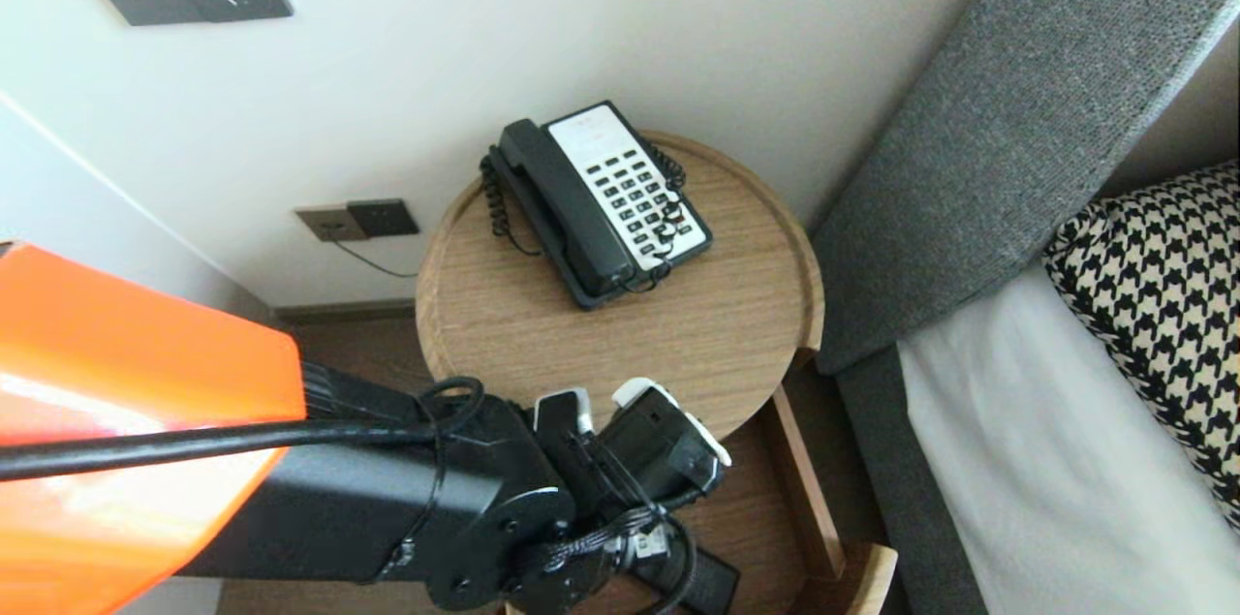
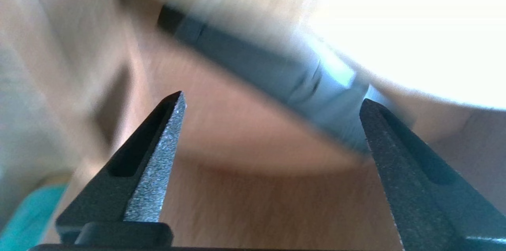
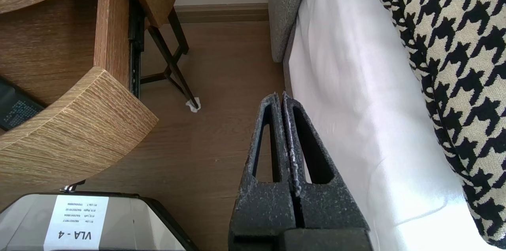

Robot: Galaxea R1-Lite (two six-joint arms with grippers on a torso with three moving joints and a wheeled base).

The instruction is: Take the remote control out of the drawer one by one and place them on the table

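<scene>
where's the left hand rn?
Head view, lower centre: the left hand sits open over the pulled-out drawer under the round table, by a dark slim device.

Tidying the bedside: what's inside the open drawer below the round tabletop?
A flat dark slab, remote-like, lies on the drawer's wooden floor, before the open left gripper. The arm and the tabletop cover the rest of the drawer.

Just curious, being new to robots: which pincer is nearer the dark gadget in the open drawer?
Left. The left pincer hangs open over the dark gadget in the drawer; the right pincer is shut, off beside the bed.
</scene>
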